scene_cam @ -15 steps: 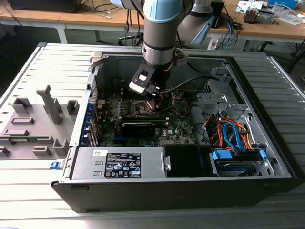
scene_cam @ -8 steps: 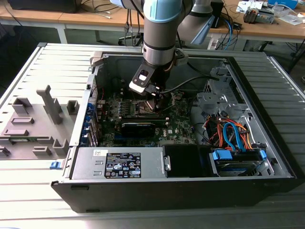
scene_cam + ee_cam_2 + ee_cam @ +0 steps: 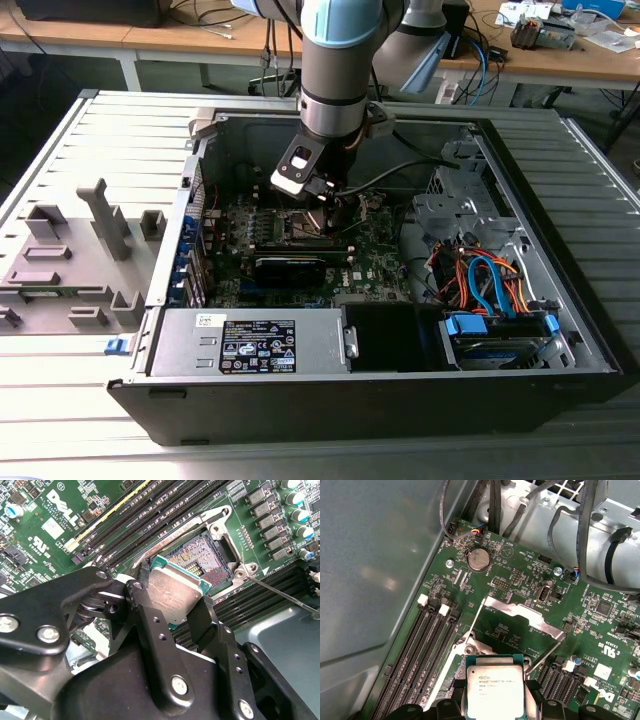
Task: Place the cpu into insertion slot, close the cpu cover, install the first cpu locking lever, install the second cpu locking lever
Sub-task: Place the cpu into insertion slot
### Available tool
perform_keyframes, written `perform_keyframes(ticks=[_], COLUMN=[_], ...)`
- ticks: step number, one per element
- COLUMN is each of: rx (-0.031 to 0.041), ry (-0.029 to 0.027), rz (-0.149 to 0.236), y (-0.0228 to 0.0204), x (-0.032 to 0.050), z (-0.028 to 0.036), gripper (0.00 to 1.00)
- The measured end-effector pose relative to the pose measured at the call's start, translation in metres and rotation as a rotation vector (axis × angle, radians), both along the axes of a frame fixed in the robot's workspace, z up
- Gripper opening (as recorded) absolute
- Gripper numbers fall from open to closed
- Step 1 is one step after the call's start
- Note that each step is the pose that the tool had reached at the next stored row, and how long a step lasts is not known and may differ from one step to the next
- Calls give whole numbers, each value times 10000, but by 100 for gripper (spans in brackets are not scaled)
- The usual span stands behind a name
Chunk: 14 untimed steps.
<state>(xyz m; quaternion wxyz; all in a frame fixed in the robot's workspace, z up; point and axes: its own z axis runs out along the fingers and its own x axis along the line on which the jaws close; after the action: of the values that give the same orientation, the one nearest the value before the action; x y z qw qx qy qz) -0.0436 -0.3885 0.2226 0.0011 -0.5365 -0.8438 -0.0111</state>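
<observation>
The black end effector (image 3: 170, 605) is gripping the flat silvery-grey square cpu (image 3: 176, 591) just above the dark, metal-framed insertion slot (image 3: 204, 556).

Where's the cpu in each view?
Exterior view: too small to pick out; look at the tip of the gripper, over the green circuit board.
Second wrist view: the cpu is clamped in the gripper, tilted, not yet seated in the open insertion slot.
First wrist view: the cpu is held in the gripper, with its printed top facing the camera.
Shared landmark: the green circuit board.
</observation>
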Motion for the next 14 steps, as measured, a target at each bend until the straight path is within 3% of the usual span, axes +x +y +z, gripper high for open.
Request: perform_keyframes(ticks=[14], rx=[0], ry=[1], rz=[-80], y=[0], x=[0], z=[0], gripper=[55])
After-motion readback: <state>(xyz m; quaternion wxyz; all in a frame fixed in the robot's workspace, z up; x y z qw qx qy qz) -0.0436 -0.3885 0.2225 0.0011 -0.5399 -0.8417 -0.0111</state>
